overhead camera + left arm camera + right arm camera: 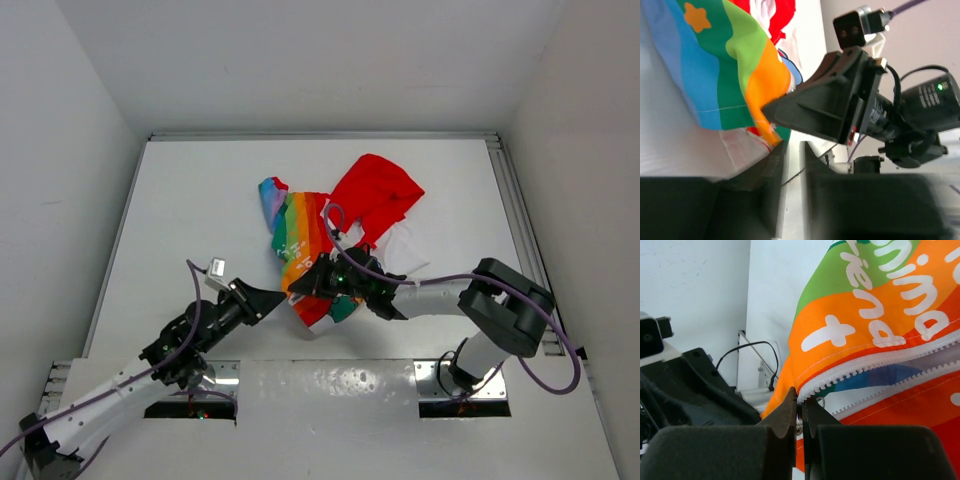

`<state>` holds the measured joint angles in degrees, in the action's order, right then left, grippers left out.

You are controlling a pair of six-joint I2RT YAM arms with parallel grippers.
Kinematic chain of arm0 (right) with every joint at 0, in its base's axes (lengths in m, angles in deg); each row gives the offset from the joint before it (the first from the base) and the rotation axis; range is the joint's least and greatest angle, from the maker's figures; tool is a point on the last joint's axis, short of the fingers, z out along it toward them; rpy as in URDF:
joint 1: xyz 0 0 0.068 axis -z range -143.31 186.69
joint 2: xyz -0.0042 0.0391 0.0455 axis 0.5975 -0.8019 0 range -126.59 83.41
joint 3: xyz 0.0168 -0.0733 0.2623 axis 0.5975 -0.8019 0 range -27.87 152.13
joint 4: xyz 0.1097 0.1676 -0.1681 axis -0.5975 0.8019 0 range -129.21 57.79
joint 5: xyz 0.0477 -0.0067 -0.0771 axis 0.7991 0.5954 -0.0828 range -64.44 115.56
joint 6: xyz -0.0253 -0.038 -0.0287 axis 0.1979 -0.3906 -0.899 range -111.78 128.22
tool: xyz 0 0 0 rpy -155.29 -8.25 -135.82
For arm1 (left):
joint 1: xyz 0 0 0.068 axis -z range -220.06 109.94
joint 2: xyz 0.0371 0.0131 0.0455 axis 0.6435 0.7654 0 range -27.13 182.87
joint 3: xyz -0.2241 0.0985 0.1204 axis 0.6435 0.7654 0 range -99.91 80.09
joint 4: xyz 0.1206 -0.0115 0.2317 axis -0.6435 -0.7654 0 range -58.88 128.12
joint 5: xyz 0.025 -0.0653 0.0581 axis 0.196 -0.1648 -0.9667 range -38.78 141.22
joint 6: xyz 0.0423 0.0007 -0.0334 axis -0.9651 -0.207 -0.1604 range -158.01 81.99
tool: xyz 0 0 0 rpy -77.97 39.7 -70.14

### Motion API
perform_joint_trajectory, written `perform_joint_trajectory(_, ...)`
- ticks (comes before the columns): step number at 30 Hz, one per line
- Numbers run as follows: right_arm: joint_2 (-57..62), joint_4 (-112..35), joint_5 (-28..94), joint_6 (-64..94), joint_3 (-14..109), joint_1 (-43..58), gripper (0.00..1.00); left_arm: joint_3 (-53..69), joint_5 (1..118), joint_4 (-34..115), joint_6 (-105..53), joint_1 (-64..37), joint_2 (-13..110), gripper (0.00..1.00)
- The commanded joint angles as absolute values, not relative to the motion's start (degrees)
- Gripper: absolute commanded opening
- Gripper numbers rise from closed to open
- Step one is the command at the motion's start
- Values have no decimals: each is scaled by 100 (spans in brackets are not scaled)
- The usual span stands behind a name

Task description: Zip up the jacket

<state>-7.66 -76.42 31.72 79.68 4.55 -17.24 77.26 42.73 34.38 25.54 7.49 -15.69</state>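
Observation:
The jacket [300, 240] lies crumpled in the middle of the table, its red hood [378, 190] to the far right and its rainbow panel to the left. My right gripper [320, 280] is shut at the jacket's near hem. In the right wrist view its fingertips [801, 407] pinch the bottom end of the white zipper [865, 367], which runs open to the upper right. My left gripper [280, 298] sits just left of that spot. In its own view the jaws [792, 147] stand a narrow slit apart with only white table between them, and the left finger [771, 157] touches the orange hem [765, 90].
White walls enclose the white table [200, 200] on three sides, and an aluminium rail [512, 200] runs along its right edge. Purple cables [440, 280] loop over the right arm. Metal base plates [460, 375] sit at the near edge.

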Motion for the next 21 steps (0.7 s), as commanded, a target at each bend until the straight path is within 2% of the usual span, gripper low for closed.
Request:
perform_joint_trajectory(1, -562, -8060, 3189, 8047, 465, -1649, 0, 8475, 4453, 3408, 2730, 784, -1815, 26)
perform_joint_trajectory(3, -571, -8069, 3189, 8055, 465, -1657, 0, 8527, 4471, 3417, 2747, 784, -1913, 37)
perform_joint_trajectory(6, -571, -8148, 3207, 8082, 447, -1648, 0, 8510, 4541, 3496, 2747, 784, -1800, 43)
perform_joint_trajectory(16, -545, -8271, 3312, 8091, 395, -1648, 0, 8405, 4665, 4559, 2624, 784, -622, 42)
perform_joint_trajectory(21, -536, -8253, 3365, 8055, 369, -1648, 0, 8360, 4533, 4919, 2597, 784, -489, 34)
